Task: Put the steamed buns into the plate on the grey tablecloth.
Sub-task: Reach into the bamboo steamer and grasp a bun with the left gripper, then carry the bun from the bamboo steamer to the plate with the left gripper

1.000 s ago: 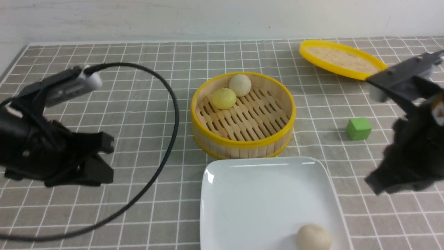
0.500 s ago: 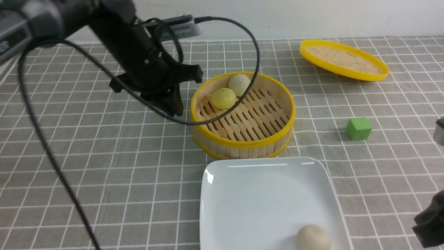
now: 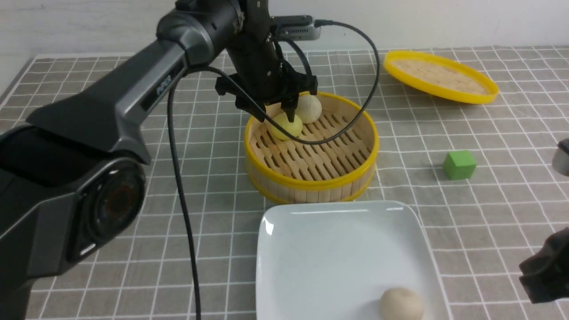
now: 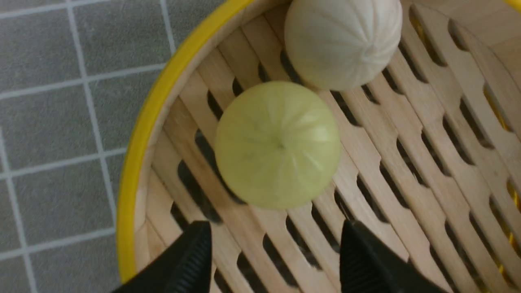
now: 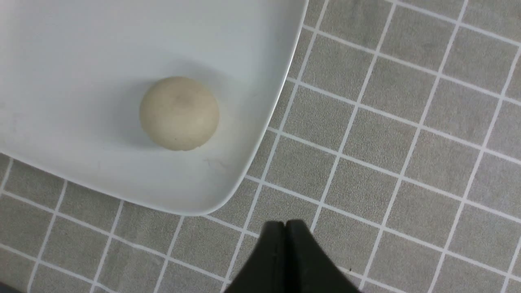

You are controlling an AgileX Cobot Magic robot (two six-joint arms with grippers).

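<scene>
Two steamed buns lie in the bamboo steamer: a yellow one (image 3: 284, 129) (image 4: 276, 144) and a pale one (image 3: 310, 109) (image 4: 342, 40) touching it. My left gripper (image 3: 276, 116) (image 4: 276, 228) hangs open just above the yellow bun, one finger on each side, holding nothing. A third, pale bun (image 3: 401, 304) (image 5: 179, 113) rests in the near right corner of the white square plate (image 3: 311, 249) (image 5: 81, 61) on the grey tablecloth (image 3: 200, 178). Beside that corner, over the cloth, my right gripper (image 5: 286, 226) is shut and empty.
The yellow-rimmed steamer basket (image 3: 311, 178) stands right behind the plate. Its round lid (image 3: 438, 75) lies at the back right. A green cube (image 3: 459, 164) sits right of the basket. The left arm's black cable (image 3: 178, 178) loops over the basket and down the left side.
My left arm swung from the near left up over the steamer and its jaws opened above the yellow bun. My right arm drew back to the near right corner.
</scene>
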